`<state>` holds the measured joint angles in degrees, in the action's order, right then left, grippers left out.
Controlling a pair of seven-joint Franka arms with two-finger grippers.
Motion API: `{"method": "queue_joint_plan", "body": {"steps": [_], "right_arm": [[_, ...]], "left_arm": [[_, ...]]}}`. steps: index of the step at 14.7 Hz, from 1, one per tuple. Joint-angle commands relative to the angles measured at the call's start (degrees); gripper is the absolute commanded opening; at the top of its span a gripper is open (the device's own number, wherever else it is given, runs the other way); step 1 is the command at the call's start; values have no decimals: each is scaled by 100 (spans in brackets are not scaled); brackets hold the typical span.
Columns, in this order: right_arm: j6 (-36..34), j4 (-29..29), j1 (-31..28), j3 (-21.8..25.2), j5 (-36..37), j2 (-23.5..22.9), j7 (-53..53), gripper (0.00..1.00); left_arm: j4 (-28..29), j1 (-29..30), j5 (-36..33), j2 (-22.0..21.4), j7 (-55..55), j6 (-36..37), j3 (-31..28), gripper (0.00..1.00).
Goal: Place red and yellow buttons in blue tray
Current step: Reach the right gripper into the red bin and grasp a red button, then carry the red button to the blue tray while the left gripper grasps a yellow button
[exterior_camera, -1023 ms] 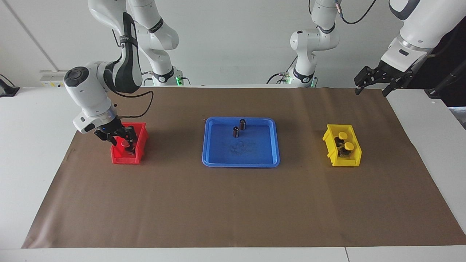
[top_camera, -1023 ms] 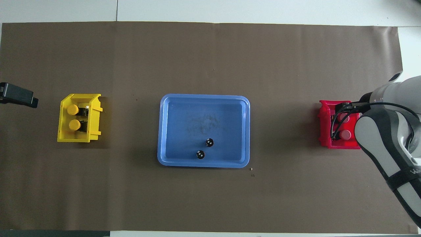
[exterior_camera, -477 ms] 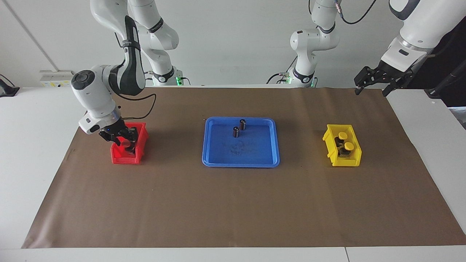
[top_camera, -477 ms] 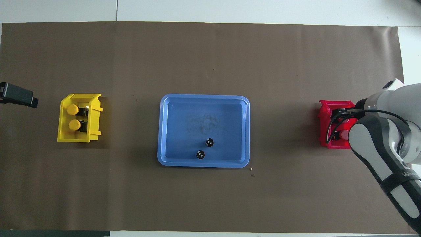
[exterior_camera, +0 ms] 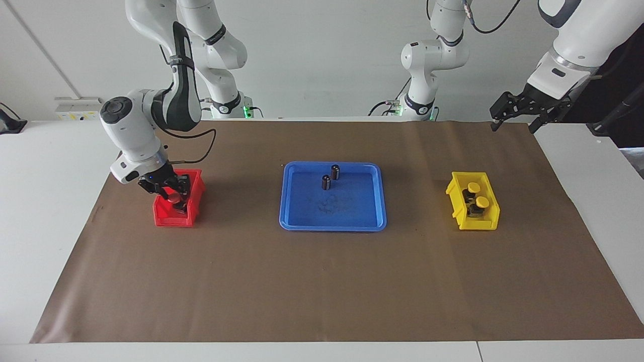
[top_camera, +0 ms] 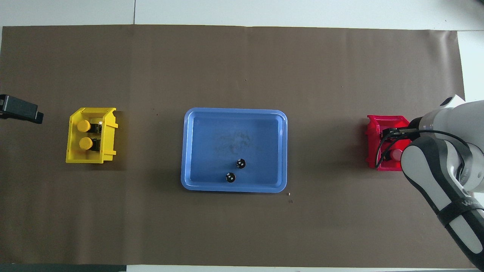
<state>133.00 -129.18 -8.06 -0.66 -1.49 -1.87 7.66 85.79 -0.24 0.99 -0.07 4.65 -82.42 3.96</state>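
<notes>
The blue tray point(exterior_camera: 352, 213) lies mid-table, also in the overhead view point(top_camera: 234, 189). Two yellow buttons point(exterior_camera: 473, 187) point(exterior_camera: 482, 202) sit in a small yellow bin point(exterior_camera: 490, 222) toward the left arm's end. My right gripper point(exterior_camera: 173, 201) is down inside the small red bin point(exterior_camera: 168, 219), around a red button point(exterior_camera: 173, 197). That cap hardly shows in the overhead view point(top_camera: 396, 154). The second red button shows in that view. My left gripper point(exterior_camera: 514, 125) waits open and empty above the table's corner, nearer to the robots than the yellow bin.
Two dark cylinders with silver tops point(exterior_camera: 335, 172) point(exterior_camera: 326, 182) stand in the tray near its rim on the robots' side. Brown paper point(exterior_camera: 322, 281) covers the table.
The right arm's wrist has swung a little toward the robots and the tray while its gripper stays low in the red bin at the red button. The left arm has not moved.
</notes>
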Motion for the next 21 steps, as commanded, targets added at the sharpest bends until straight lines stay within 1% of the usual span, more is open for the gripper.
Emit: {"method": "queue_joint_plan", "body": {"steps": [1, 2, 3, 4, 5, 6, 7, 8, 10, 11, 12, 13, 14, 15, 17, 18, 19, 21], "right_arm": [[139, -231, -134, -57, -88, 187, 227, 43], [113, -231, -134, -57, -97, 187, 218, 32], [69, -213, -117, -57, -88, 187, 218, 24], [-36, -91, -82, -57, -88, 161, 210, 19], [-307, 206, -21, -57, -80, 99, 192, 17], [-753, 627, 102, -57, -79, -23, 157, 17], [-1341, 1188, 225, -57, -36, -155, 96, 18], [-1886, 1715, 304, -57, -1, -304, -44, 18], [-2784, 2622, 523, -66, 26, -550, -412, 19], [-3014, 2948, 708, -66, 43, -673, -719, 19], [-3095, 3125, 918, -66, 96, -744, -1061, 19], [-3078, 3197, 1216, -66, 201, -780, -1422, 19], [-2973, 3206, 1489, -75, 219, -806, -1913, 19], [-2711, 3189, 1718, -83, 185, -885, -2431, 19], [-2009, 3057, 2263, -83, 79, -929, -3407, 18], [-1658, 2943, 2518, -83, -26, -938, -3812, 18], [-1541, 2951, 2772, -83, -131, -982, -4120, 18], [-1365, 2995, 3256, -83, -150, -1218, -4753, 19]], "left_arm": [[227, 51, 68, -204, 9, -11, -9, 100], [236, 42, 59, -204, 9, -11, -9, 100], [245, 42, 59, -204, 9, -11, -9, 100], [262, 42, 59, -213, 1, -11, -9, 100], [341, 33, 50, -256, 9, -38, -1, 100], [472, 33, 41, -318, 9, -99, -1, 100], [708, 42, 50, -440, 9, -212, -1, 99], [1033, 50, 41, -563, 18, -631, -1, 99], [2076, 225, 50, -958, 27, -1650, -9, 98], [2604, 287, 50, -1108, 44, -2142, -9, 96], [2975, 288, 50, -1127, 62, -2547, -9, 94], [3196, 297, 50, -1049, 79, -2882, -9, 92], [3355, 297, 50, -865, 80, -3216, -9, 91], [3400, 297, 50, -724, 53, -3428, -9, 90], [3409, 305, 50, -487, 1, -3614, -9, 84], [3409, 305, 50, -355, -17, -3780, -9, 83], [3409, 305, 50, -214, -35, -3886, -9, 81], [3418, 375, 50, -38, -209, -4062, -9, 79]]}}
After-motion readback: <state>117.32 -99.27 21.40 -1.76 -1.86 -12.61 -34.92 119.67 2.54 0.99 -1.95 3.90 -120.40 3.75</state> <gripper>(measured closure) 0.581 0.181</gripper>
